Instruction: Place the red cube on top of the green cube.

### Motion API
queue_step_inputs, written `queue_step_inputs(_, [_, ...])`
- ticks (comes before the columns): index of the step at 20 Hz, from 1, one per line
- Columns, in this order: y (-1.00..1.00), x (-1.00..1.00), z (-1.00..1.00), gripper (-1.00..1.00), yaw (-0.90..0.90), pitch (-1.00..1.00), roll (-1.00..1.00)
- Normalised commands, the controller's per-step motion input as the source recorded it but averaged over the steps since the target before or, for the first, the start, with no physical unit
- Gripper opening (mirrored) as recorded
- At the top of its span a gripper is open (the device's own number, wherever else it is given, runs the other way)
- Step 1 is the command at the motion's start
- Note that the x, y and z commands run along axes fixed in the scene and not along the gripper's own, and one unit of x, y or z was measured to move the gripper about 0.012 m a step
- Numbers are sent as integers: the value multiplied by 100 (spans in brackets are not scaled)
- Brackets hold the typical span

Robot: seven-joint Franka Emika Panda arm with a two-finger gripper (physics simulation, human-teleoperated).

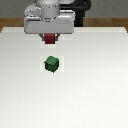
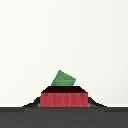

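A white counter [image 1: 95,95] carries the green cube [image 1: 51,64], dark, matte, turned cornerwise near the middle. Behind it the hand [image 1: 49,39] grips the dark red cube [image 1: 49,39], raised off the counter.

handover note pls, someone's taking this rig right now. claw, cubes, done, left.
Claw: shut on the red cube, held up off the white table.
Green cube: sits on the table, apart from the red cube and nearer the camera in the exterior view; the wrist view shows it past the red cube, turned at an angle.
Done: red cube picked up.
Left: carry it over the green cube, lower, release, probably squaring up to the green cube's angle first.
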Motion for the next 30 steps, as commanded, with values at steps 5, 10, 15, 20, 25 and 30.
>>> queue_step_inputs(5, [0, 0, -40, -100, 0, 0, 0])
queue_step_inputs(10, [0, 20, -60, -100, 0, 0, 0])
queue_step_inputs(15, [0, 0, -40, -100, 0, 0, 0])
queue_step_inputs(20, [0, 0, 0, 100, 0, 0, 0])
queue_step_inputs(25, [0, 0, 0, 100, 0, 0, 0])
queue_step_inputs(30, [0, 0, 0, 100, 0, 0, 0])
